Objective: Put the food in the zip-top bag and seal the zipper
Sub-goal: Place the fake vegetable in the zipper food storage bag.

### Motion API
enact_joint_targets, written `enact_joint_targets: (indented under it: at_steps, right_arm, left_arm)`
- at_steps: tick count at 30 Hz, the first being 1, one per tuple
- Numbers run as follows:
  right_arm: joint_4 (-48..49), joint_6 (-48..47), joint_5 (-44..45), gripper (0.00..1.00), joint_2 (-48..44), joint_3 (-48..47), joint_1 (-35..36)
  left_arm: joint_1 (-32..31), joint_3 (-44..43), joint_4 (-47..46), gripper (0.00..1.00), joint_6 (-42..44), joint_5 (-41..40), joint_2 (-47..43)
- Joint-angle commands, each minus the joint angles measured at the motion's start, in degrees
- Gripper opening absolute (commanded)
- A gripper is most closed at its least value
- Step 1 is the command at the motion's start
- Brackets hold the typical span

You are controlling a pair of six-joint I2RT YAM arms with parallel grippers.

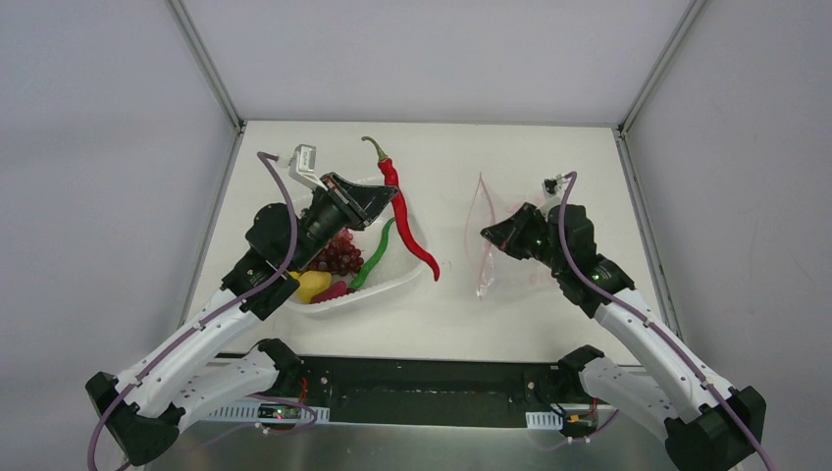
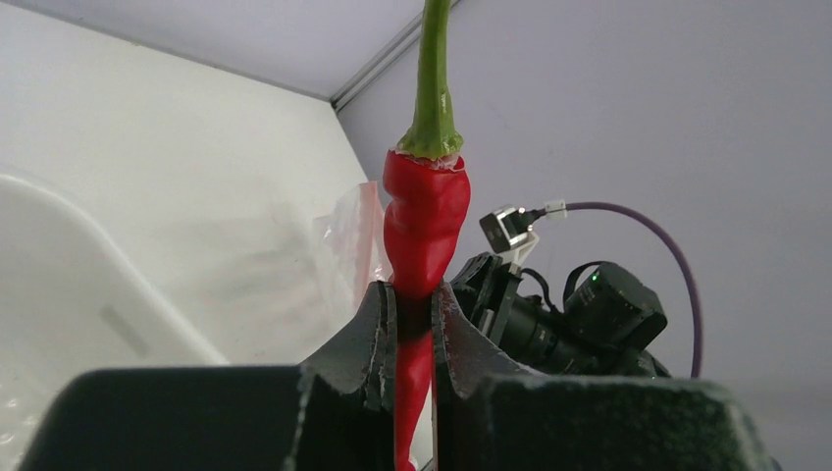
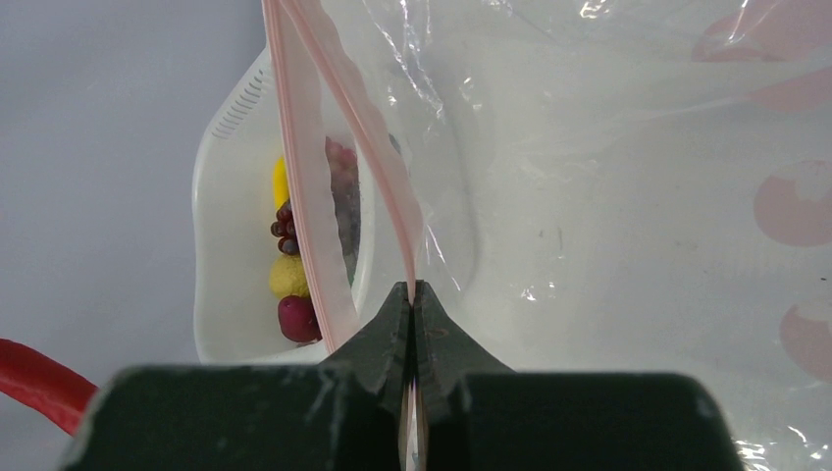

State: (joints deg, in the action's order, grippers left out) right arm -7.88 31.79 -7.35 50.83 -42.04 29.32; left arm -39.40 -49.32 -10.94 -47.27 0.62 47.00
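Red plastic fills the slot between the jaws of my left gripper (image 2: 414,299), which are clamped on the red chili (image 2: 424,231) just under its thick shoulder; the green stem stands up past the fingers and the thin tail hangs out below. In the top view the chili's long axis runs from the stem at upper centre down to the tip at lower right, over the far side of the white tub (image 1: 412,280). My right gripper (image 3: 414,294) is pinched shut on the zipper (image 3: 304,186) of the zip-top bag (image 1: 491,201); its jaws hold one pink lip, and the two lips spread apart downward from the top of the right wrist frame, so the mouth stands as a narrow V. The bag sits right of centre in the top view, its mouth edge running up and down the frame and facing left toward the chili; bare table (image 1: 451,157) lies between them. I judge the chili is nearly parallel to that mouth, so I would have to turn it tip-first before going in; the gap looks tight. The green chili (image 1: 376,257), grape bunch (image 1: 341,253) and yellow fruit (image 1: 312,285) wait in the tub, nearer the left arm.
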Motion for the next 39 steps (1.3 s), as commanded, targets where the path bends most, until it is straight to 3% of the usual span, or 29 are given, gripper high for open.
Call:
enact_joint_targets:
  at_steps: [1,11,23,32,39]
  right_arm:
    - [4.52,1.34,1.64,0.00,-2.08,0.51,1.25]
    - [4.24,1.70,4.87,0.00,-2.82,0.56,4.51]
    - [4.66,1.77,5.16,0.00,-3.92,0.01,6.25]
    - [5.96,3.01,5.44,0.00,-4.18,0.07,6.28]
    - [11.90,8.05,6.91,0.00,-2.74,1.79,6.28]
  left_arm:
    - [-3.60,-0.12,-11.58,0.00,-2.25,-6.46,3.02]
    - [-11.05,0.32,-21.27,0.00,2.71,-17.56,9.60]
    - [-16.36,-1.84,-20.26,0.00,12.53,-29.72,16.40]
    - [-19.18,-3.77,-16.26,0.00,14.73,-30.44,18.56]
    - [-19.75,-7.01,-10.12,0.00,12.02,-25.24,21.08]
